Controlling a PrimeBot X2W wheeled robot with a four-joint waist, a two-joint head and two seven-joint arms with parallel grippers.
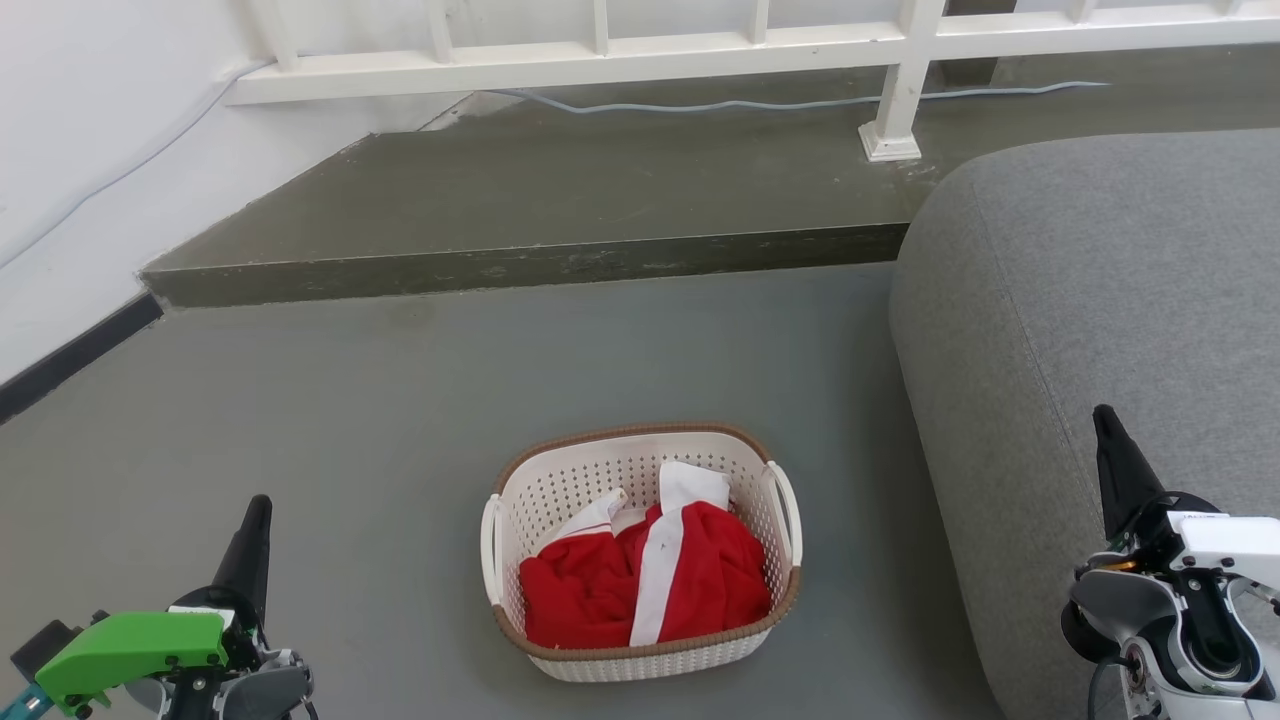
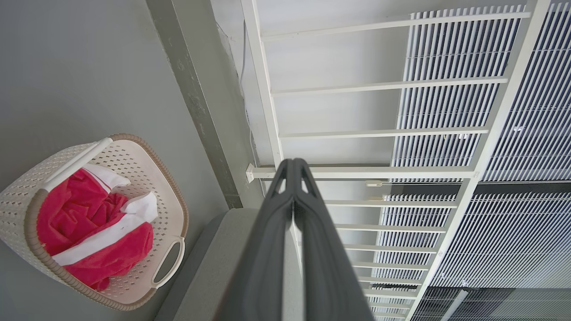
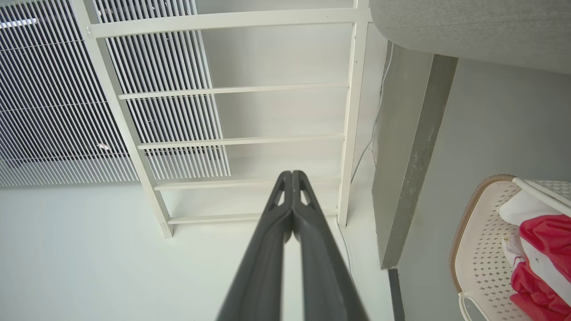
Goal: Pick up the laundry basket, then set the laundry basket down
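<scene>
Hanging low at the near edge of the head view, the left tool (image 1: 257, 512) and the right tool (image 1: 1106, 425) point their dark fingers up, well apart from each other. Both are closed: each wrist view shows its two fingers pressed together right up to the tips.

Between the two tools and a little ahead, the laundry basket (image 1: 560, 492) stands upright on the grey floor (image 1: 380, 400), and neither tool touches it. A crumpled red and white garment (image 1: 700, 575) lies inside it, below the brown rim. The white loop handles sit at the basket's left and right sides.

Just to the basket's right rises a rounded grey sofa (image 1: 1100, 300), and the right tool shows against its front. Beyond the basket a low dark step (image 1: 600, 190) crosses the floor. Past that stands a white railing (image 1: 600, 62), with a pale cable (image 1: 760, 103) lying along its foot.
</scene>
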